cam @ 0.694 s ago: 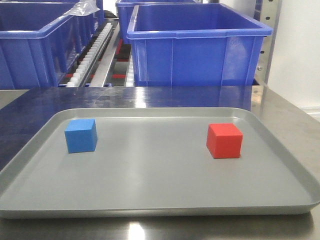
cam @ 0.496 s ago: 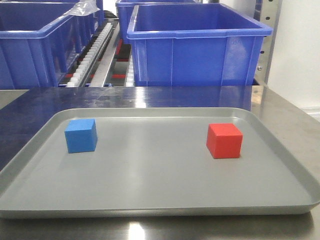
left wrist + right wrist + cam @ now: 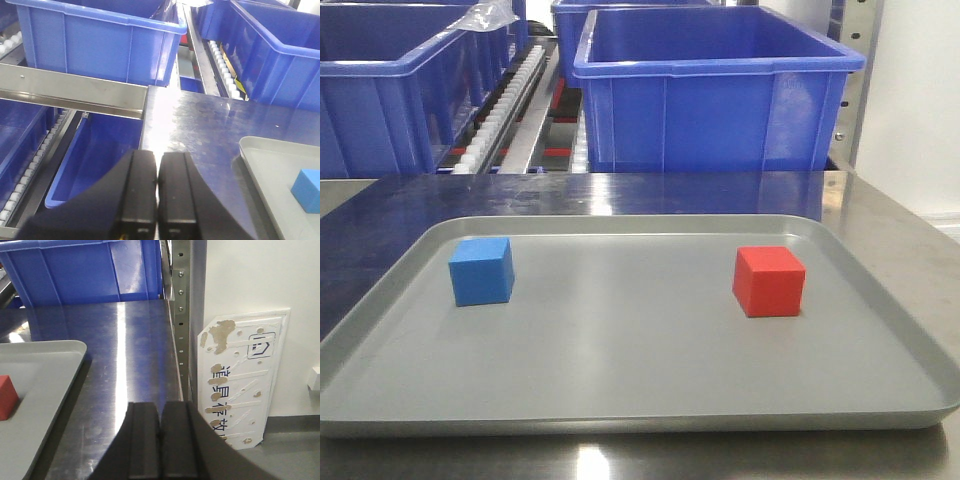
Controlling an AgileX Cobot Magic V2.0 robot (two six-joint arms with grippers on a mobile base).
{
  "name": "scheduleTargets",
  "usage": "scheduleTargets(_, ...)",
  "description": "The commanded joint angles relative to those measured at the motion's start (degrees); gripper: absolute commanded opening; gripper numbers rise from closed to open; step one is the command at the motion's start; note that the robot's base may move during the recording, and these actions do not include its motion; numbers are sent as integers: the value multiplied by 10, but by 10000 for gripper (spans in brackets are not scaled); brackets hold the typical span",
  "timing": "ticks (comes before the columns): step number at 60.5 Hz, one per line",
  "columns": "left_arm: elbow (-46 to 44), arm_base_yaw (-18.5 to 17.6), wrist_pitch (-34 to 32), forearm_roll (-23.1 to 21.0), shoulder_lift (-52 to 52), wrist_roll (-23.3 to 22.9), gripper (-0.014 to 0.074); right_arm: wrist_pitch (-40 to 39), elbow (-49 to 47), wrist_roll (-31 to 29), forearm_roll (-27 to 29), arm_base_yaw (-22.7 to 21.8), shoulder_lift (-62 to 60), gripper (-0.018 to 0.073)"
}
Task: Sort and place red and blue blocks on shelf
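Looking at this, you're sitting with left gripper [image 3: 158, 161] and right gripper [image 3: 160, 409] both pinched closed, empty. Blue block [image 3: 481, 270] and red block [image 3: 769, 281] are resting well apart on the grey tray [image 3: 620, 400]. They're probably light and rigid, so pinch opposite flat faces. The shelf [image 3: 510, 100] is standing behind.

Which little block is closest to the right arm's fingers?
The red block, on the tray's right side; only it shows in the right wrist view. The blue block sits on the tray's left side.

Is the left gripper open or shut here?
Shut: the left gripper has its fingers pressed together, nothing between them.
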Motion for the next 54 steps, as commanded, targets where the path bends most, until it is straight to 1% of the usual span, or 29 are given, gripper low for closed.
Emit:
scheduleTargets(1, 13, 1, -53, 0, -8, -2, 135, -53, -13, -3, -2, -3, -11, 52)
scheduleTargets(49, 13, 1, -53, 0, -8, -2, 135, -53, -13, -3, -2, -3, -11, 52)
scheduleTargets(54, 13, 1, -53, 0, -8, -2, 135, -70, -13, -3, -2, -3, -11, 52)
